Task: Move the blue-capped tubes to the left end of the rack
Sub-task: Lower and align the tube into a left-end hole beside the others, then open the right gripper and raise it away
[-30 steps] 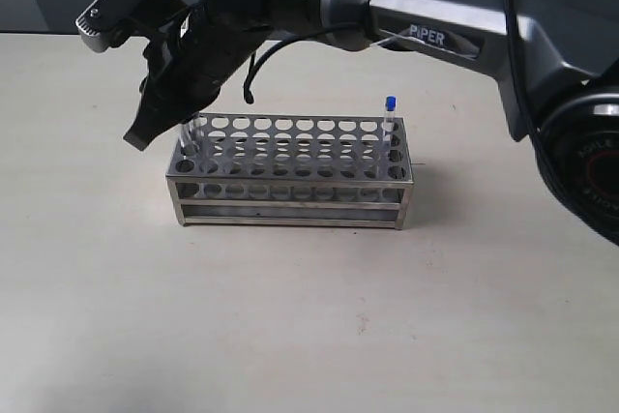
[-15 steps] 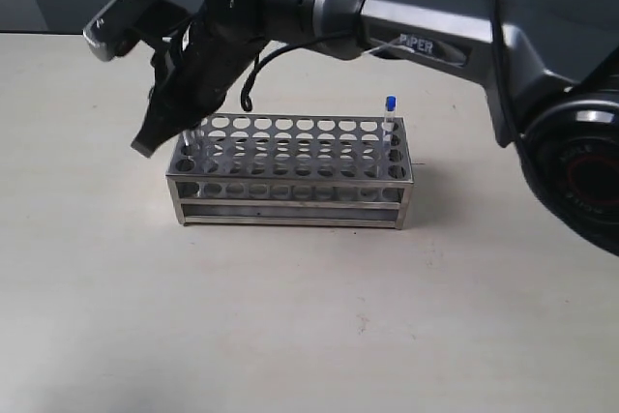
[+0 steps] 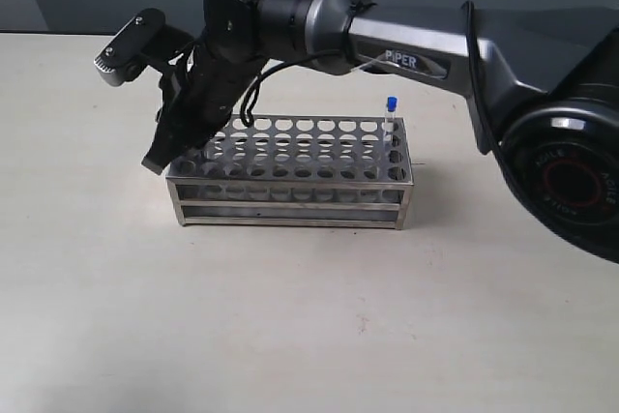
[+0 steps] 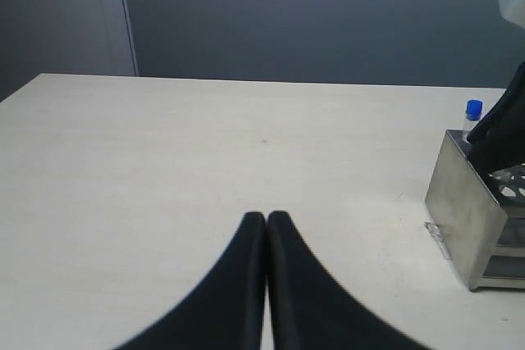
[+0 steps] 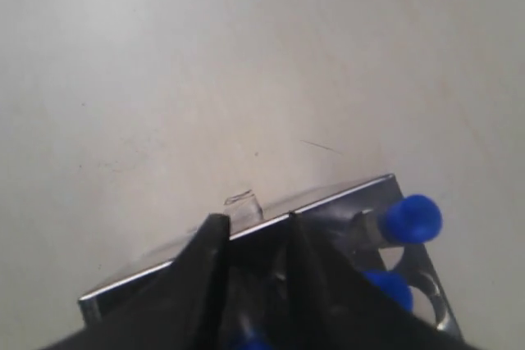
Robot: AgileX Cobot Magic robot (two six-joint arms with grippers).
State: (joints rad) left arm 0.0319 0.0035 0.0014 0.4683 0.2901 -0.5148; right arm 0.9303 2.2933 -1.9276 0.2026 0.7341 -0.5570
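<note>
The steel rack (image 3: 290, 176) stands mid-table. One blue-capped tube (image 3: 390, 115) is upright in its far right corner. My right gripper (image 3: 164, 155) reaches across to the rack's left end, fingers pointing down into it. In the right wrist view its fingers (image 5: 253, 223) stand apart over the rack's end edge (image 5: 328, 201), with a blue cap (image 5: 246, 342) low between them. Two more blue-capped tubes (image 5: 413, 219) (image 5: 385, 286) stand in holes beside them. My left gripper (image 4: 267, 217) is shut and empty above bare table, left of the rack (image 4: 472, 202).
The pale table (image 3: 290, 336) runs on all sides of the rack. The right arm's grey link (image 3: 435, 41) stretches over the rack's back from the base (image 3: 571, 181) at the right. A dark wall stands behind the table.
My right gripper has come down and slightly right onto the rack's left end, and its fingers have spread wider. The left gripper's earlier state is not shown.
</note>
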